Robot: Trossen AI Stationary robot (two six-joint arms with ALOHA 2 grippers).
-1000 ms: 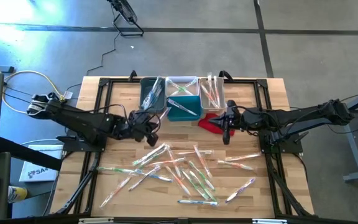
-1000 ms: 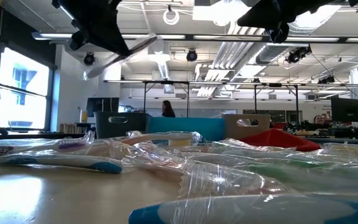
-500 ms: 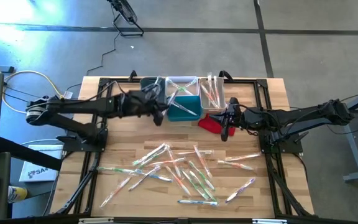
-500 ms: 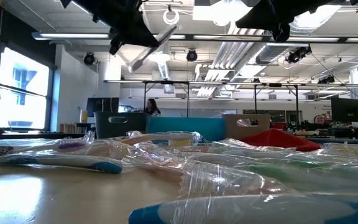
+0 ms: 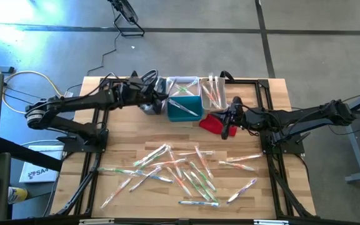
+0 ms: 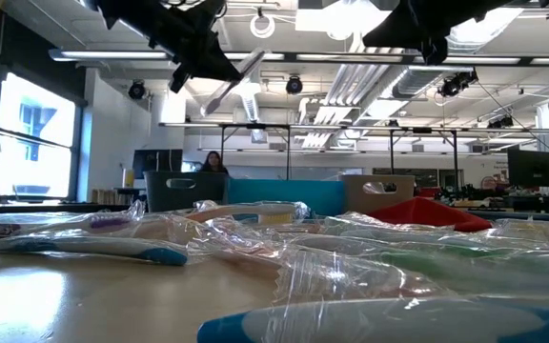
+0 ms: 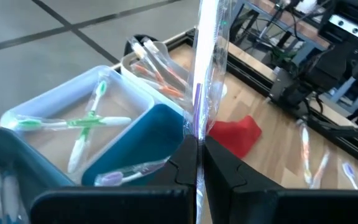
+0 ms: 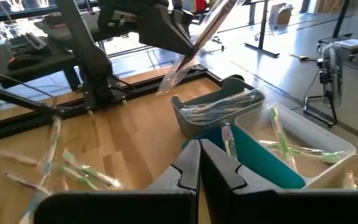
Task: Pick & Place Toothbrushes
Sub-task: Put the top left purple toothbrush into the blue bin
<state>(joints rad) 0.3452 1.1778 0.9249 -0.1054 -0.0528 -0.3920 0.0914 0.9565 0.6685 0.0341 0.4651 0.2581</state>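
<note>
Several wrapped toothbrushes (image 5: 180,172) lie scattered on the wooden table's near half. At the far edge stand a grey bin (image 5: 147,94), a white bin (image 5: 183,84), a teal bin (image 5: 184,109) and a beige bin (image 5: 213,94), each with toothbrushes in it. My left gripper (image 5: 160,102) hangs above the grey and teal bins, shut on one wrapped toothbrush (image 7: 202,68). My right gripper (image 5: 226,128) is shut on nothing, above the red cloth (image 5: 211,123). My left gripper pinches the toothbrush in its clear wrapper (image 7: 197,142) between its two fingers, part way along its length. The fingers come nearly level from the table's left side. The toothbrush (image 6: 236,78) slants upward past the fingertips, lifted clear above the bins.
A black frame (image 5: 105,84) runs around the table's edges. The red cloth lies right of the teal bin. Bare wood shows between the bins and the pile of toothbrushes. A person (image 6: 213,164) shows in the room far behind the table.
My left gripper has swung from over the table's middle left toward the far edge and a little up, and now hangs over the bins. It stays shut, and the toothbrush has travelled with it, clear of everything.
</note>
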